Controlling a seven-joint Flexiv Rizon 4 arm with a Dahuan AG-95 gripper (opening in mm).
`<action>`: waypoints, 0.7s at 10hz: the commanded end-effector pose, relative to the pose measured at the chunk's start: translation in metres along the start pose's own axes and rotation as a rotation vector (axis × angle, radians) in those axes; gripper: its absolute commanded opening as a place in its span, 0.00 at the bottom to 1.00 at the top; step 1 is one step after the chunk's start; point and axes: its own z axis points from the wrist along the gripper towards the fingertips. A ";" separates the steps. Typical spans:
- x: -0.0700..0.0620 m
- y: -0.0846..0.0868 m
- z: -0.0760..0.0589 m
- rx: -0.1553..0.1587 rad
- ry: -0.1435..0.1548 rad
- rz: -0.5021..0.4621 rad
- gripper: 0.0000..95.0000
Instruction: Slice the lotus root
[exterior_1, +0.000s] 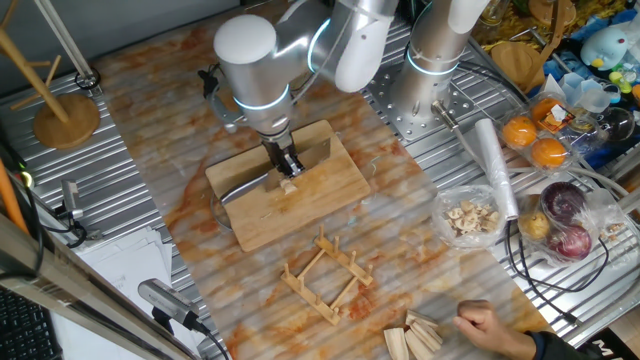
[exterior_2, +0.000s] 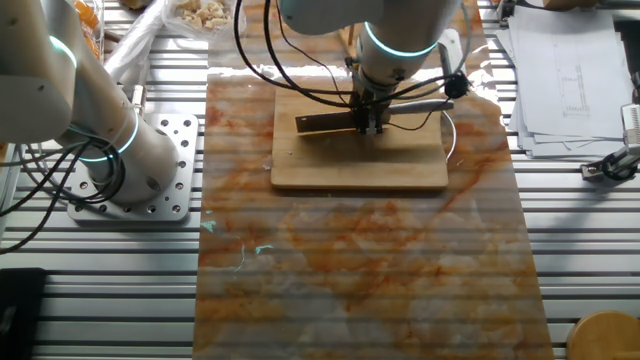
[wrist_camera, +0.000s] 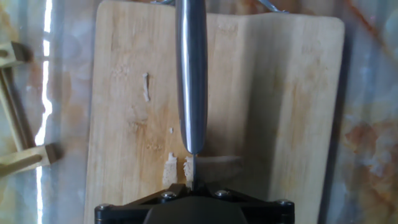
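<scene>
In the hand view, the dark body of the gripper (wrist_camera: 191, 208) fills the near edge, its jaws clamped on the blade of a knife (wrist_camera: 191, 81) that runs straight away from the camera. Just beyond the gripper, pale pieces of the lotus root (wrist_camera: 169, 169) lie on the wooden cutting board (wrist_camera: 292, 106), touching or nearly touching the blade's left side. The blade's long axis runs along the board's length, so the uncut root appears to sit directly under and left of the edge. Farther off, one fixed view shows a wooden rack (exterior_1: 325, 275) near the board.
</scene>
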 end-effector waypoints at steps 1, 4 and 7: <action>0.001 -0.001 0.030 0.033 -0.014 -0.009 0.00; 0.000 -0.002 0.035 0.048 -0.011 -0.011 0.00; -0.003 -0.006 0.056 0.065 -0.003 -0.018 0.00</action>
